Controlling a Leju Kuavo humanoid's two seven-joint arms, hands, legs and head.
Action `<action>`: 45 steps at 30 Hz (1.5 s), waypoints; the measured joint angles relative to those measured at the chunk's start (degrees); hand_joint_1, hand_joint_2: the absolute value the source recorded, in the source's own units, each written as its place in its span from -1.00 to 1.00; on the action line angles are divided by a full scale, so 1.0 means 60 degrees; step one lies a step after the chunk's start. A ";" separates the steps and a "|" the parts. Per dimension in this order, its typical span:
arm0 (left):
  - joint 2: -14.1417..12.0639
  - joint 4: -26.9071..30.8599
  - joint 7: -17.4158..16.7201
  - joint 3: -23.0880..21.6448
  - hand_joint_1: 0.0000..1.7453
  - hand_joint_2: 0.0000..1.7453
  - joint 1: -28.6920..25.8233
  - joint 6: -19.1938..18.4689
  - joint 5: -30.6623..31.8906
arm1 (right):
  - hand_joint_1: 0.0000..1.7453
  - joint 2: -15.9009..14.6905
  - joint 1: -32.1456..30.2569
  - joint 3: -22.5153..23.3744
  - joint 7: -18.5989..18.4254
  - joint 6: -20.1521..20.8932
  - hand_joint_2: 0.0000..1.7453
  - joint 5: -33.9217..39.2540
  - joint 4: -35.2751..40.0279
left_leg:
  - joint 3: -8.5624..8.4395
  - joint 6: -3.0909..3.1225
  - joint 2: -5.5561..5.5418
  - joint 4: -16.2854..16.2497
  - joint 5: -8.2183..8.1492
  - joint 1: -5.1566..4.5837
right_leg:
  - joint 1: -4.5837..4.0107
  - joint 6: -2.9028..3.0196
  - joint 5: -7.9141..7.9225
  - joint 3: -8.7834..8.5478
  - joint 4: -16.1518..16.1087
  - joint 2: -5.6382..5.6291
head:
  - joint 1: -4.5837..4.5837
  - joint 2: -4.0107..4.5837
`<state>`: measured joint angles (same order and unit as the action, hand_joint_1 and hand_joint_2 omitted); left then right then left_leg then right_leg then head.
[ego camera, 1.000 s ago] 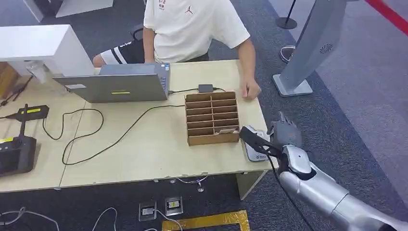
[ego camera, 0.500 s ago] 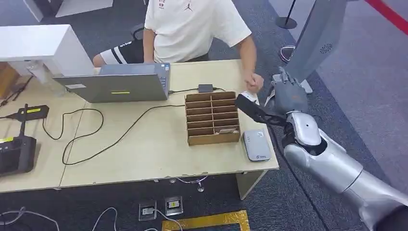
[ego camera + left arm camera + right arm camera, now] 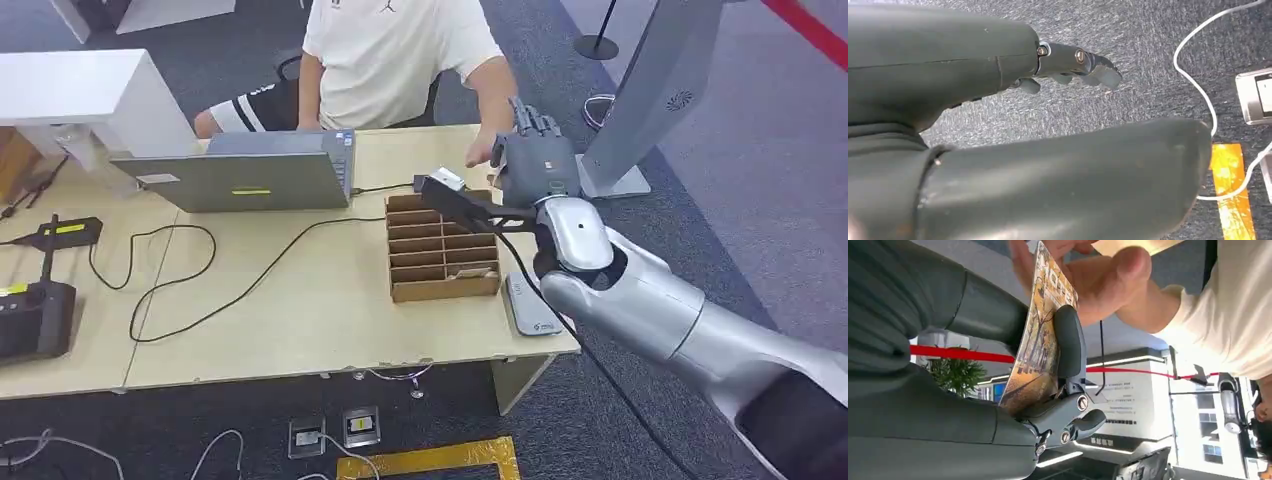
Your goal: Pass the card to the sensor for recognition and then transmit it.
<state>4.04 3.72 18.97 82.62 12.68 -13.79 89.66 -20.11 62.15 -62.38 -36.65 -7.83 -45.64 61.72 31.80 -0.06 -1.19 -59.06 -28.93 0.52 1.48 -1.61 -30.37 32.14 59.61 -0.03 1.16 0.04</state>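
My right hand [image 3: 528, 160] is raised above the far end of the cardboard slot box [image 3: 441, 246], close to the seated person's hand [image 3: 482, 152]. In the right wrist view it pinches a picture card [image 3: 1044, 335] between thumb and a finger [image 3: 1068, 340], and the person's fingers [image 3: 1108, 285] hold the card's far end. The white card sensor [image 3: 527, 303] lies on the table [image 3: 300, 310] near its right front corner, beside the box. My left hand [image 3: 1068, 67] hangs over grey carpet with its fingers extended and nothing in them.
A grey laptop [image 3: 240, 178] sits at the table's back, with a small power adapter [image 3: 427, 184] and black cable [image 3: 220, 290] trailing across. Black devices [image 3: 35, 320] lie at the left edge. A grey stand [image 3: 640, 110] rises at the right. Floor sockets [image 3: 335, 432] lie below the table.
My right arm lifted from the sensor at the table's front corner and swung back and left, carrying the card up to the person's hand, which now takes hold of its far end.
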 joint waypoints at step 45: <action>0.0040 0.0000 -0.0131 -0.0310 -1.00 -1.00 -0.0153 0.0000 0.0004 | -1.00 -0.1079 -0.1210 0.0496 -0.0055 -0.1923 1.00 -0.0313 0.0048 | -0.0007 0.0000 0.0008 -0.0005 -0.0004 -0.0002 | 0.0001 0.0000 0.0000 0.0010 -0.0009 -0.0011 | 0.0004 0.0000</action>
<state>4.28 3.72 18.18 80.76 11.76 -13.79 89.68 -26.58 54.89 -59.40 -36.98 -19.37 -47.51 62.01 31.76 -0.06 -1.15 -59.09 -28.95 0.52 1.49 -1.61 -30.37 32.20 59.55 -0.10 1.18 0.04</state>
